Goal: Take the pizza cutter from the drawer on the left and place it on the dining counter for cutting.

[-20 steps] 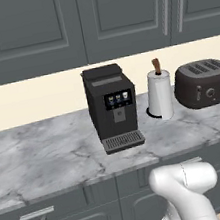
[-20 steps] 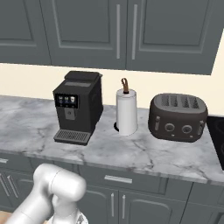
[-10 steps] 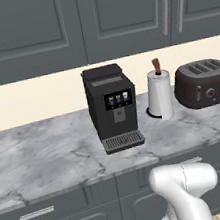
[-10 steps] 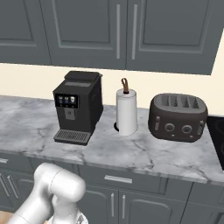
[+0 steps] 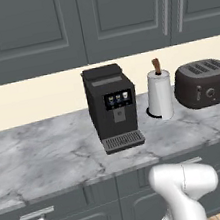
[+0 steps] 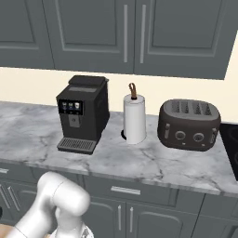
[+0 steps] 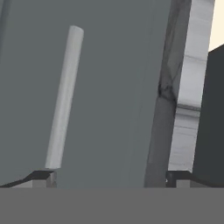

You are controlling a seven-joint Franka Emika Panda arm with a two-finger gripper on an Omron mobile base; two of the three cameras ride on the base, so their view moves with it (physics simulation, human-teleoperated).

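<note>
The gripper (image 7: pixel 109 177) stands wide, its 2 fingertips (image 7: pixel 43 177) holding nothing, close before the shut drawer (image 7: pixel 109 87); its silver handle (image 7: pixel 63 96) seems just above the left tip.

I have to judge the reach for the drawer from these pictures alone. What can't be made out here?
- Pizza cutter: inside the shut drawer, hidden by its front.
- Gripper: in the left base view cut off by the bottom edge, so its gap to the drawer can't be judged.
- Dining counter: outside these views.
</note>
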